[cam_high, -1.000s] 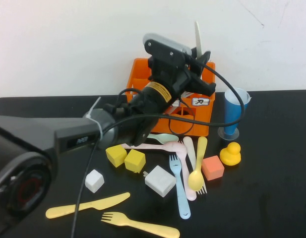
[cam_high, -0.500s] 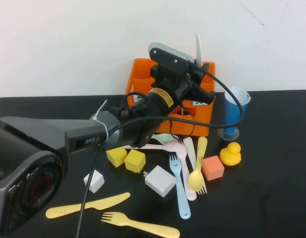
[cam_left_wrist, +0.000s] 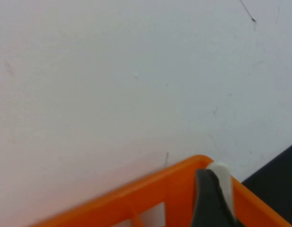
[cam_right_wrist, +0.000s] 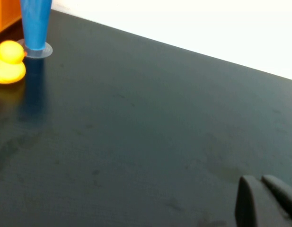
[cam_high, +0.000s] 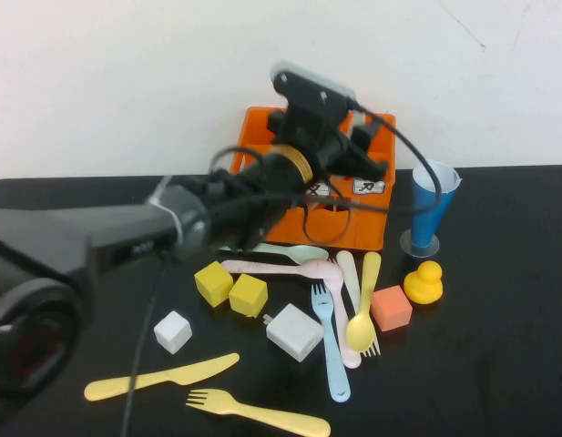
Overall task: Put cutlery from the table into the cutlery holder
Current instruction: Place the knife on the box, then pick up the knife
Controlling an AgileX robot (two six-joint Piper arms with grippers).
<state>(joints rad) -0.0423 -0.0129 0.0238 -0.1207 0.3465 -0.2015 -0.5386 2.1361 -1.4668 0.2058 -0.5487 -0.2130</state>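
Spreading wide, the black table (cam_high: 499,346) carries the orange cutlery holder (cam_high: 379,228) at its back edge. The left gripper (cam_high: 358,146) hangs over the holder's right side, releasing a white utensil (cam_left_wrist: 222,175) lowered inside. Loose cutlery (cam_high: 331,341) lies in front. The right gripper (cam_right_wrist: 266,201) hovers low, jaws closed, empty.

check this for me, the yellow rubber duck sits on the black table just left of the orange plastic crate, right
Not quite: the yellow rubber duck sits on the black table to the right of the orange plastic crate, beside the blue cone-shaped cup. The high view shows it. The left gripper hangs over the crate.
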